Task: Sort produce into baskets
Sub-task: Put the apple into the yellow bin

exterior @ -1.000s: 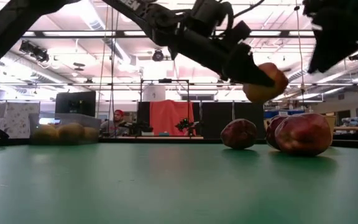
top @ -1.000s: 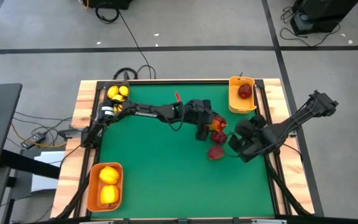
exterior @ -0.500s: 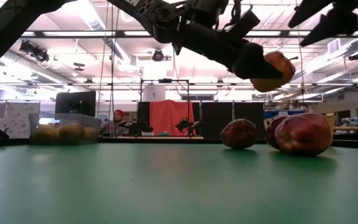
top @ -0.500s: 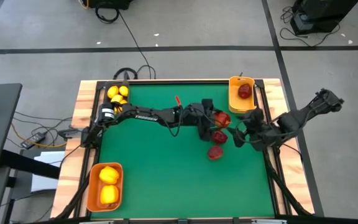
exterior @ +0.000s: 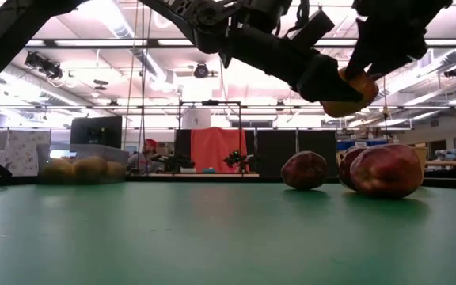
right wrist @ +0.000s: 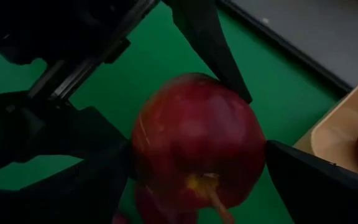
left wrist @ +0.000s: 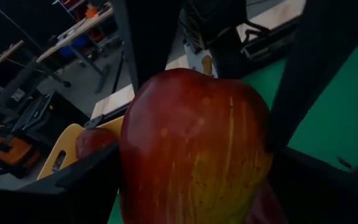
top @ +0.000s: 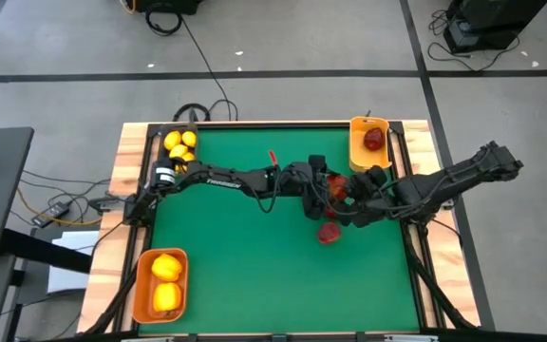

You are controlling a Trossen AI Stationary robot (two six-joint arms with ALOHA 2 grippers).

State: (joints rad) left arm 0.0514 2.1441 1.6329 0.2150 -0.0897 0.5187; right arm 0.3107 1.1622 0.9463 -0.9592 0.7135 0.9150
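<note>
Sorting mostly done: left tool (top: 325, 189) grips red apple (top: 338, 186) mid-handover, right tool (top: 351, 193) spread around it, three apples (top: 330, 232) remain on surface (top: 245, 266).

Green table mat (top: 254, 266); black cable (top: 202, 66) on floor (behind table).

A red-and-yellow apple (left wrist: 194, 149) hangs above the tabletop (top: 245, 256), pinched by the left hand (top: 326, 187) and flanked by the right hand's (top: 348, 193) fingers, just beside the yellow-orange basket (top: 357, 157); that basket holds one dark red apple (top: 374, 139); three more red apples (exterior: 386, 169) rest on the green below the raised one; the black basket (top: 163, 136) at the far-left corner holds small lemons (top: 180, 143); the deeper orange basket (top: 141, 285) at the near-left corner holds two bigger yellow fruits (top: 165, 281).
</note>
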